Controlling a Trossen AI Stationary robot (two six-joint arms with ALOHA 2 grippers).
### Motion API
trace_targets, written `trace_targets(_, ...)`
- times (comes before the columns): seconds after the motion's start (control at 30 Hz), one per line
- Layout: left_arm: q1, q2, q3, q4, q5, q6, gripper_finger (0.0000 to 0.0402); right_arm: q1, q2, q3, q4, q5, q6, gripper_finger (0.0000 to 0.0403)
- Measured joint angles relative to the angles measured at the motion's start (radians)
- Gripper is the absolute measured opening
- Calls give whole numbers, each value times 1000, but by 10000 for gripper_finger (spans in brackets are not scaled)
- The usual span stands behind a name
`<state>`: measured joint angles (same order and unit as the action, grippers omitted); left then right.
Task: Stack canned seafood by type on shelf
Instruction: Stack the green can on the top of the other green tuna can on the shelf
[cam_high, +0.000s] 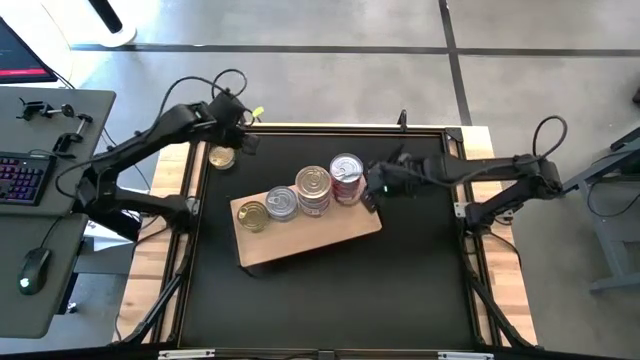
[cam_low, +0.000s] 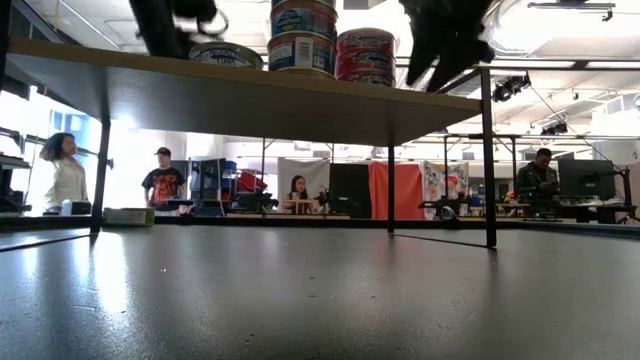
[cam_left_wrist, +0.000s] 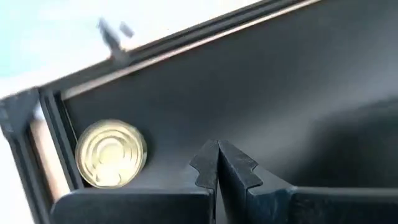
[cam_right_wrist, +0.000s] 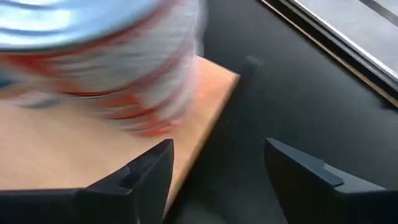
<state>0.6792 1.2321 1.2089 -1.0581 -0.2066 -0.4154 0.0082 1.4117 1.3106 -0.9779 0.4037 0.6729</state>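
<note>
Beside the red-label stack (cam_high: 347, 178) on the shelf (cam_high: 340, 235), right pincer (cam_high: 372, 192) hangs open and empty; left pincer (cam_left_wrist: 217, 163), closed, must open to fetch the lone gold tin (cam_high: 221, 156).

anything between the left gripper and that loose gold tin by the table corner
Nothing visible. The left gripper, shut, hangs just beside the gold tin, with only bare black tabletop between them. The stacks on the shelf stand well away.
</note>
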Motion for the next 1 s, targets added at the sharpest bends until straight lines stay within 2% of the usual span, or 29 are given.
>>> trace_targets(0.13, 78, 27, -127, 34, 8, -97, 0, -124, 0, -24, 46, -145, -171, 238)
trace_targets(0.23, 104, 53, -203, 47, -37, -162, 0, -198, 0, -74, 149, -296, -277, 238)
trace_targets(0.33, 112, 81, -265, 79, -86, -220, 0, -250, 0, -128, 236, -436, -314, 238)
trace_targets(0.43, 120, 110, -306, 141, -122, -252, 0, -276, 0, -153, 257, -507, -316, 238)
trace_targets(0.57, 133, 159, -326, 197, -162, -272, 0, -279, 0, -148, 263, -532, -312, 238)
trace_targets(0.73, 156, 229, -350, 272, -172, -264, 0, -278, 0, -99, 217, -514, -253, 238)
trace_targets(0.87, 169, 279, -365, 329, -172, -260, 0, -279, 0, -49, 99, -449, -259, 238)
trace_targets(1.0, 171, 284, -365, 350, -178, -188, 0, -279, -1, -16, -31, -419, -233, 238)
